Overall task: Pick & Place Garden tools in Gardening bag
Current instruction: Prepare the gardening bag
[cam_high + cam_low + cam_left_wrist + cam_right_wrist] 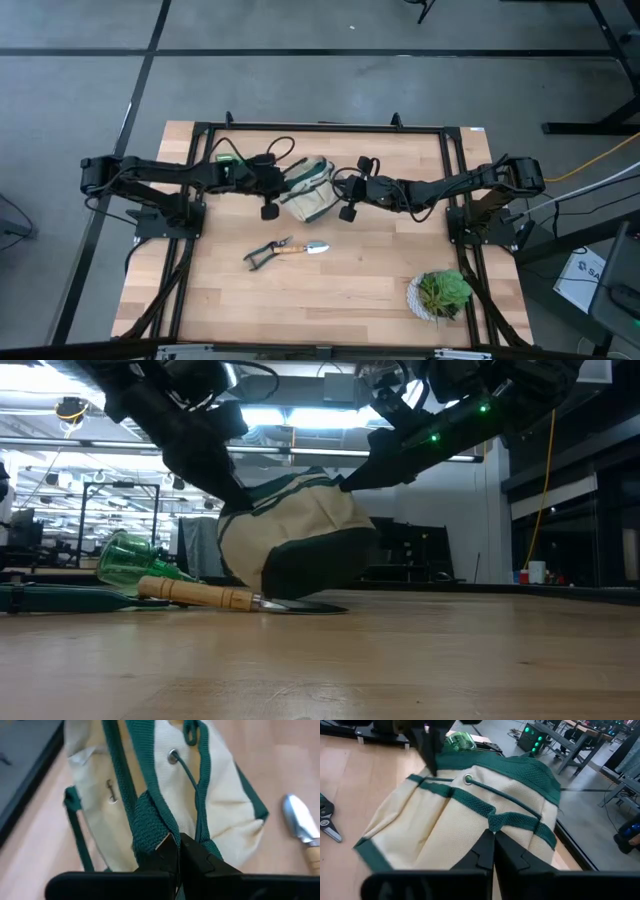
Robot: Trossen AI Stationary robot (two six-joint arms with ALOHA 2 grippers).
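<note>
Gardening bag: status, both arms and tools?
Left gripper shut on gardening bag trim. Right gripper shut on its opposite side. Trowel and shears on table, not bagged.

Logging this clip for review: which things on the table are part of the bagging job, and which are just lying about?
Job:
gardening bag, pinched by left gripper and right gripper on its green trim
trowel
pruning shears
green item

Lying about:
potted plant, at the table's near right corner
</note>
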